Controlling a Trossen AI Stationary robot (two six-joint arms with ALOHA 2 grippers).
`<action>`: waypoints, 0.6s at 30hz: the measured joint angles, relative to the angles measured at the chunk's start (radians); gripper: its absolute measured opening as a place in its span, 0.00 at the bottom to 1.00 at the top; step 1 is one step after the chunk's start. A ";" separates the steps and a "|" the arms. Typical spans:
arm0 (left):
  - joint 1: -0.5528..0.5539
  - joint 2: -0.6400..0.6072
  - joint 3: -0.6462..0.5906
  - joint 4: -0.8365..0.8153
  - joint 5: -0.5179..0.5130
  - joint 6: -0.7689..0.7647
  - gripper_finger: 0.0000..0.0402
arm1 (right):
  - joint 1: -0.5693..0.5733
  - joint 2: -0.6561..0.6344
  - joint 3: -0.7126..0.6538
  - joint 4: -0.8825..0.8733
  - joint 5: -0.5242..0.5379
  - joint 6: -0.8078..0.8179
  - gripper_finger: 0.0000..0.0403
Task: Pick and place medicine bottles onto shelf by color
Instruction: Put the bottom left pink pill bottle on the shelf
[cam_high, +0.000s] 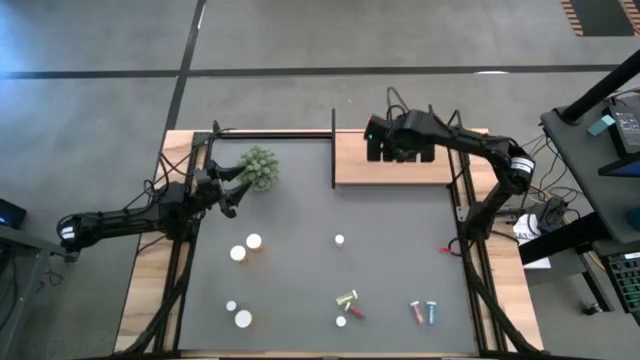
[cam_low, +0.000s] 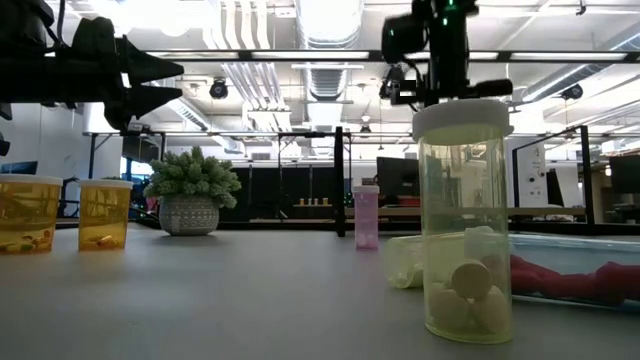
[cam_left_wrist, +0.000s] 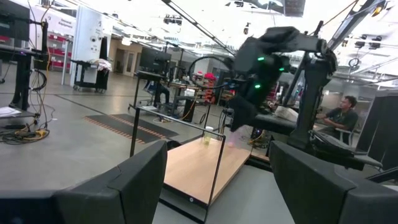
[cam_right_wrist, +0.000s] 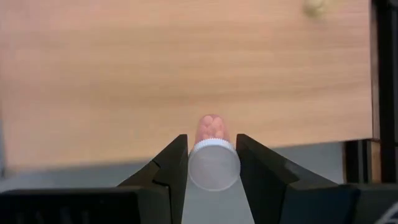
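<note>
— Overhead, grey tabletop (cam_high: 300, 270); what hides the right gripper (cam_high: 398, 152)?
— Its own arm, above the shelf (cam_high: 440, 168).
— Wrist view?
— Fingers (cam_right_wrist: 168, 165) clamp a pink vial (cam_right_wrist: 213, 160) over that board.
— Left gripper (cam_left_wrist: 217, 180)?
— Spread, empty, partly cropped.

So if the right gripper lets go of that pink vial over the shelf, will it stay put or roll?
Likely to roll if dropped sideways: the pink vial is a smooth cylinder, pinched by the right gripper just under its white cap above the shelf. Its small base suggests it could tip. It probably weighs little, with only a few pills showing inside.
</note>
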 joint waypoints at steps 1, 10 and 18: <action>0.000 0.000 0.000 0.000 0.000 0.000 0.67 | -0.023 0.004 -0.007 0.010 0.000 0.000 0.29; 0.000 0.000 0.000 0.000 0.000 0.000 0.67 | -0.205 0.010 -0.049 0.080 -0.022 0.102 0.29; 0.000 0.000 0.000 0.000 0.000 0.000 0.67 | -0.324 0.010 -0.093 0.174 -0.065 0.193 0.29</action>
